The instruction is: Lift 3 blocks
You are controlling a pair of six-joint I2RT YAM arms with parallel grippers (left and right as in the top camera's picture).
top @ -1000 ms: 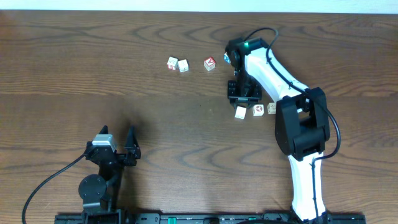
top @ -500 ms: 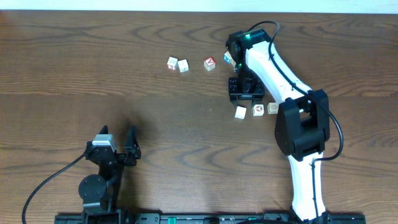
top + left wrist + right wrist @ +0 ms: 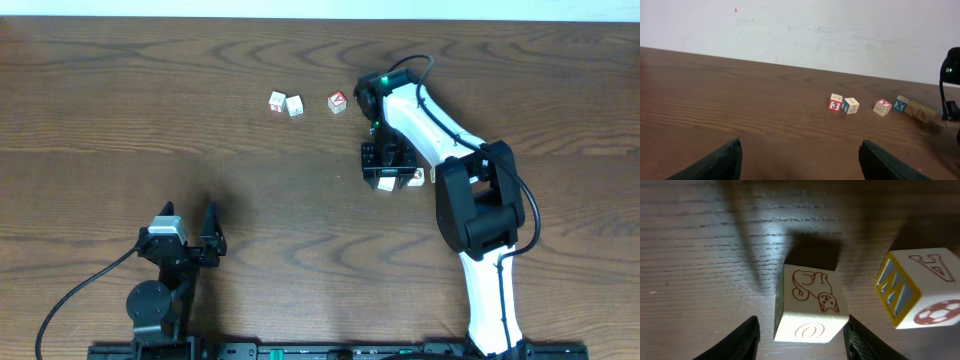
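Cream-white wood, a reddish-brown cat drawn on top and an oval ring, perhaps an O, on the near face: this cat block [image 3: 812,305] is sitting flat on the counter [image 3: 120,120]. It is lying just beside a second block [image 3: 920,287], which is showing a reddish A, a pale M on a yellow-bordered face and a red football. A third block [image 3: 433,176] is peeking out beside the white right arm [image 3: 430,110] in the same short row. Farther back, a red cube [image 3: 835,103] is showing a 3 and a blue cube [image 3: 900,104] an X. The right fingers [image 3: 737,342] are standing apart and straddling the cat block, with bare wood showing on one side; whether the other finger is touching it I cannot tell. The left fingers [image 3: 715,162] are gaping wide, holding nothing, well apart from every cube. Since a second ago the right fingers have been travelling from behind the row and are now covering part of the cat block, which was lying in plain sight. The blocks and the left fingers are staying where they were.
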